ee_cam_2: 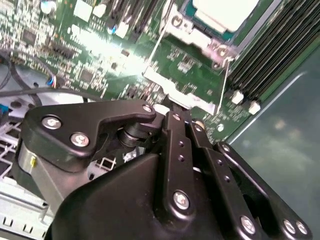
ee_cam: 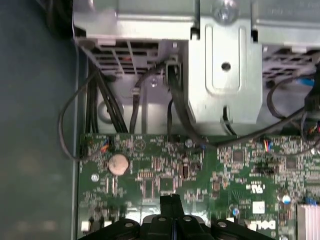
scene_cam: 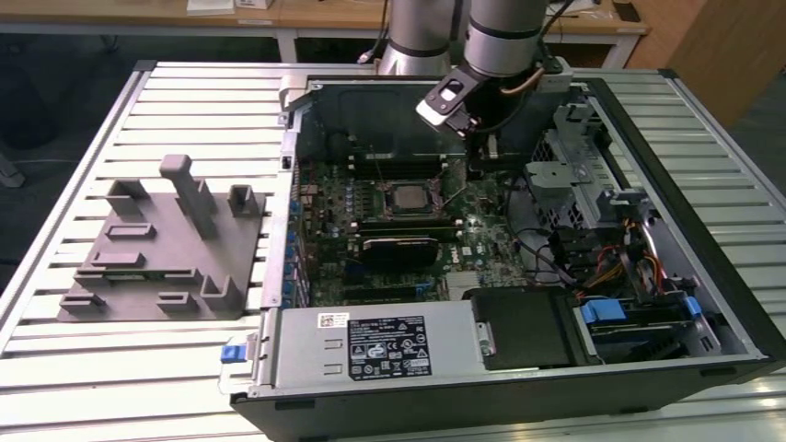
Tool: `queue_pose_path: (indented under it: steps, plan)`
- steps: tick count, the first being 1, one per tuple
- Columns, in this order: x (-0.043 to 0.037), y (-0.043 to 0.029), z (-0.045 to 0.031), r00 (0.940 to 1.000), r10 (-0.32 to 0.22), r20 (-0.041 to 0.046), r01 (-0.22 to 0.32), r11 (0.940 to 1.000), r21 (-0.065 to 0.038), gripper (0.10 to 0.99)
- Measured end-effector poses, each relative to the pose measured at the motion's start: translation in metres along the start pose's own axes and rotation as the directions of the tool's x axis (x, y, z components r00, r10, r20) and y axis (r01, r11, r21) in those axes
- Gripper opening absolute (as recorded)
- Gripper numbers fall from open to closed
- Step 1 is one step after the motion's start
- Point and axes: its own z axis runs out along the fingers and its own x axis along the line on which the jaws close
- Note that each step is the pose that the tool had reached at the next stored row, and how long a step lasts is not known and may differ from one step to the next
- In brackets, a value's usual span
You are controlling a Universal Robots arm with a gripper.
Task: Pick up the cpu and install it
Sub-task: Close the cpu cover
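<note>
Gripper (ee_cam: 170, 200) tips are pressed together with nothing between them. They hang low over the green motherboard (scene_cam: 485, 244), just beside the socket (ee_cam_2: 192, 30) on the exterior view's right. In the second wrist view the tips (ee_cam_2: 172, 111) sit close to the socket's metal frame edge and its thin wire lever (ee_cam_2: 225, 82); I cannot tell whether they touch.

The cpu (scene_cam: 406, 196) lies flat inside the socket, and its pale metal top (ee_cam_2: 225, 12) shows within the frame. Rows of memory slots (ee_cam_2: 270, 55) run along the socket's far and near sides.

On the side of the gripper away from the socket, a grey sheet-metal drive cage (ee_cam: 225, 65) rises above the board. Black cables (ee_cam: 100, 100) loop down from it to the board's edge, near a coin cell (ee_cam: 118, 163). These crowd that side, and the strip of board between cage and socket is narrow.

The open computer case (scene_cam: 724, 313) walls everything in, with the power supply (scene_cam: 368, 345) along its near side. Well apart from the socket, outside the case on the exterior view's left, a grey moulded fixture (scene_cam: 160, 239) rests on the slatted worktop (scene_cam: 74, 387).
</note>
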Motion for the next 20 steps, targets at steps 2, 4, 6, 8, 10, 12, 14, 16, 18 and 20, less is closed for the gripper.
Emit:
queue_pose_path:
  steps: [2,4,6,8,10,12,14,16,18,20]
  plan:
    - [0.0,-0.0048,-0.0002,1.0,0.001,0.0,-0.001,1.0,0.0,0.106]
    - [0.0,-0.01,-0.0003,1.0,0.001,0.0,-0.001,1.0,0.0,0.106]
    - [0.0001,-0.0163,-0.0006,1.0,0.002,0.0,-0.002,1.0,0.0,0.106]
    - [0.0001,-0.0221,-0.0008,1.0,0.002,0.0,-0.002,1.0,-0.001,0.106]
    - [0.0001,-0.028,-0.001,1.0,0.003,0.0,-0.003,1.0,-0.001,0.106]
    - [0.0001,-0.034,-0.0012,1.0,0.003,0.0,-0.003,1.0,-0.001,0.106]
    - [0.0002,-0.0405,-0.0014,1.0,0.004,0.0001,-0.004,1.0,-0.001,0.106]
    - [0.0002,-0.0466,-0.0017,1.0,0.004,0.0002,-0.004,1.0,-0.001,0.106]
    - [0.0002,-0.053,-0.0019,1.0,0.005,0.0002,-0.005,1.0,-0.002,0.106]
    - [0.0002,-0.059,-0.0021,1.0,0.006,0.0002,-0.006,1.0,-0.002,0.106]
